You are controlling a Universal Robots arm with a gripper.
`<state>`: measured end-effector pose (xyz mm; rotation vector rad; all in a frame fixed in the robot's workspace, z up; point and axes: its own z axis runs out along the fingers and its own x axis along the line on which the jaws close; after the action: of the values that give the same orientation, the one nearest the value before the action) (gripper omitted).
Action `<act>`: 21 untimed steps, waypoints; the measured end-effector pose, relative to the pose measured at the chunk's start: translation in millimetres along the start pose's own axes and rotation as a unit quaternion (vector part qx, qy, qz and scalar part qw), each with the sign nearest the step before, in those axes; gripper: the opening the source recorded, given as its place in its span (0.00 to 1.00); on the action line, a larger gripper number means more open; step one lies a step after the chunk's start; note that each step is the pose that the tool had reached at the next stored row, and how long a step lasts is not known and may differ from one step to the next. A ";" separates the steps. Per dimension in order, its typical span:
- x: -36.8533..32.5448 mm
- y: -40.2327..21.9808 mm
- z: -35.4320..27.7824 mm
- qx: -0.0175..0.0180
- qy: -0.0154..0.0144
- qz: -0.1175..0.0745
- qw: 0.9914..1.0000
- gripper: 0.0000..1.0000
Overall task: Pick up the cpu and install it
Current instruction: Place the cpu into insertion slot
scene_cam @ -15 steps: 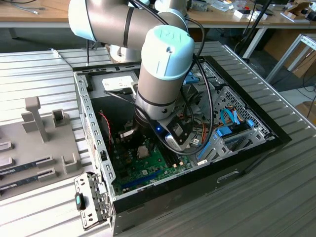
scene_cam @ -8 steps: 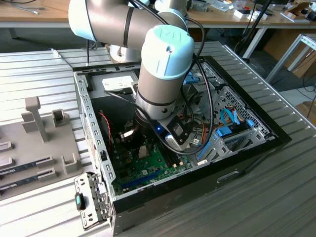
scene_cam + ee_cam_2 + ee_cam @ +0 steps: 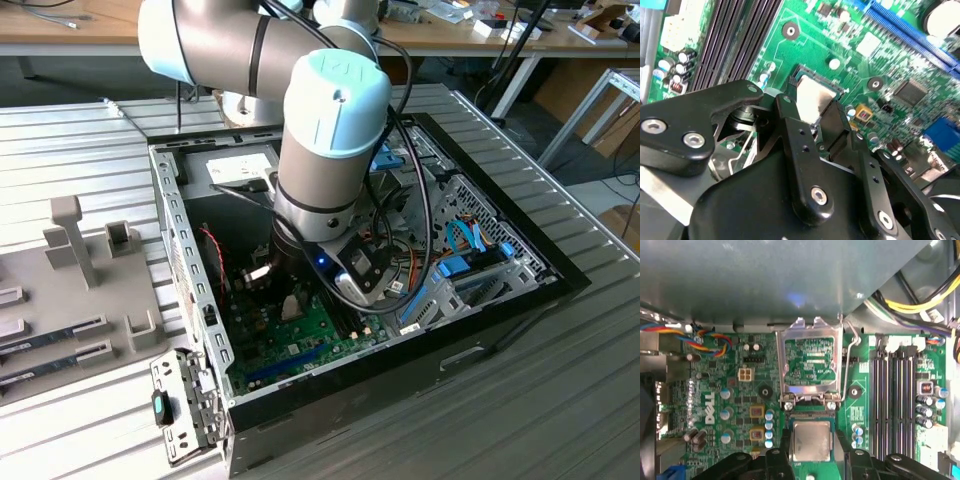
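Gripper (image 3: 812, 436) is low over the motherboard (image 3: 725, 390) inside the open computer case (image 3: 330, 400). Fingers (image 3: 785, 445) are narrow, clamped on two opposite edges of the cpu (image 3: 812, 442). The cpu lies level in the socket (image 3: 810, 416), next to the hinged-up metal plate (image 3: 812, 362), with the memory slots (image 3: 892, 390) beside it.

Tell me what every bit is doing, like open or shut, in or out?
Black computer case: side cover off, insides showing.
Silvery hinged metal socket cover: flipped up, open.
Thin wire latch lever: swung up, unhooked.
Small square silvery-grey cpu: lying flat at the socket, metal side up.
Long black memory slots: empty.
Black robot gripper: low inside the case, right over the cpu.
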<state>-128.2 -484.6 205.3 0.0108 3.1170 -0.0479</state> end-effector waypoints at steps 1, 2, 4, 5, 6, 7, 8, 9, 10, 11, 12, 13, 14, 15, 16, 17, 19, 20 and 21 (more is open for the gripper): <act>0.0 0.3 -0.1 0.003 0.000 0.000 1.000 0.46; 0.0 0.7 0.0 0.003 0.000 0.000 1.000 0.46; 0.1 1.9 0.0 0.003 0.000 0.000 1.000 0.46; 0.0 2.3 -0.1 0.003 0.000 0.000 1.000 0.46; 0.1 2.5 0.0 0.003 0.000 0.000 1.000 0.46; 0.1 2.5 0.0 0.003 0.000 0.000 1.000 0.46; 0.6 2.7 0.2 0.002 0.000 0.000 1.000 0.46; 0.8 2.7 0.4 0.002 0.000 0.000 1.000 0.46; 0.9 2.8 0.6 0.002 0.000 0.000 1.000 0.46; 0.9 3.2 1.1 0.001 0.000 0.000 1.000 0.46; 0.9 3.4 1.4 0.001 0.000 -0.001 1.000 0.46; 1.0 3.5 1.6 0.001 0.000 -0.001 1.000 0.46; 1.0 3.5 2.0 0.000 0.000 -0.001 1.000 0.46; 1.0 3.6 2.3 0.000 0.000 -0.001 1.000 0.46; 1.0 4.2 2.6 0.000 0.000 -0.001 1.000 0.46; 1.0 4.7 2.6 0.000 0.000 -0.001 1.000 0.46; 1.0 4.8 2.4 0.000 0.000 -0.001 1.000 0.45; 1.0 4.9 2.4 0.000 0.000 -0.001 1.000 0.39; 1.0 5.0 2.5 0.000 0.000 -0.001 1.000 0.39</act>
<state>-129.1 -479.7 202.7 0.0067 3.1170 -0.0485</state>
